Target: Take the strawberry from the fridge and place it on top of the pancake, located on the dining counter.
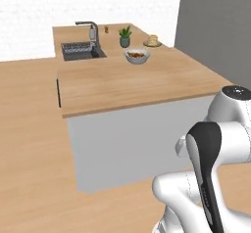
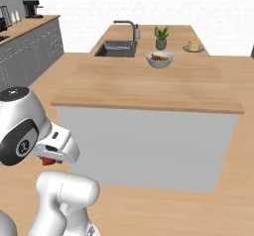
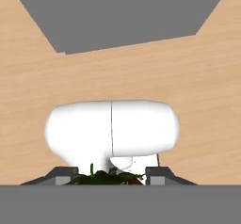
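My gripper (image 3: 111,179) is shut on the strawberry (image 3: 104,177); its green top and a bit of red show between the finger tips. In the right base view the strawberry (image 2: 48,160) peeks out red under the hand, low and well short of the dining counter (image 2: 149,88). The pancake (image 2: 193,45) sits on its grey plate at the counter's far right end. In the left base view the pancake (image 1: 152,41) also lies far across the dining counter (image 1: 137,80). The fridge is out of view.
A grey fruit bowl (image 2: 159,59) stands in front of a potted plant (image 2: 160,36), with the inset sink (image 2: 116,48) and its faucet to the left. Grey cabinets with a coffee machine (image 2: 32,7) run along the far left. The counter's grey front (image 2: 144,146) faces the base.
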You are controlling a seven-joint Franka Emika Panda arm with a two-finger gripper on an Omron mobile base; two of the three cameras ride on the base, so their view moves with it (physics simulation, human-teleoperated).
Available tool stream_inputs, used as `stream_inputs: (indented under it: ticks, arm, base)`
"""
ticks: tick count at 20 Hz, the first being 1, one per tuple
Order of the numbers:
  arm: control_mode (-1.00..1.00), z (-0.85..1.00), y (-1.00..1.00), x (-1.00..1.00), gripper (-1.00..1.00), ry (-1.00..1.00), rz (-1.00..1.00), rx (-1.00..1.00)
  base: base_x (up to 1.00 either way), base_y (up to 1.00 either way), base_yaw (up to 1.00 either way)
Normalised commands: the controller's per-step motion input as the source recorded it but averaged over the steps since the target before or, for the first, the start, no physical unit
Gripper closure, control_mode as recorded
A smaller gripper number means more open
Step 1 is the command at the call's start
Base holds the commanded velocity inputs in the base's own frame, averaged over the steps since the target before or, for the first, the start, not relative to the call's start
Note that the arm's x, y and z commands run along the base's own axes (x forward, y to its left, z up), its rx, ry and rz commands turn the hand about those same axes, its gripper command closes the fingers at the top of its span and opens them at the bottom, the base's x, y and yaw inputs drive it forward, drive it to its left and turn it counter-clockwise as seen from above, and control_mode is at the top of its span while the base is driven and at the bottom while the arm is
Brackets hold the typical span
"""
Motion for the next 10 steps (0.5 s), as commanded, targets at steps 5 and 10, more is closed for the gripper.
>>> stream_inputs:
  ticks: [5,10]
  arm:
    - [1.00,0.00,0.00,0.00,1.00,0.00,0.00,0.00]
    - [1.00,0.00,0.00,0.00,1.00,0.00,0.00,0.00]
  base:
    - [0.59,-1.00,-0.12]
    - [0.57,-1.00,-0.11]
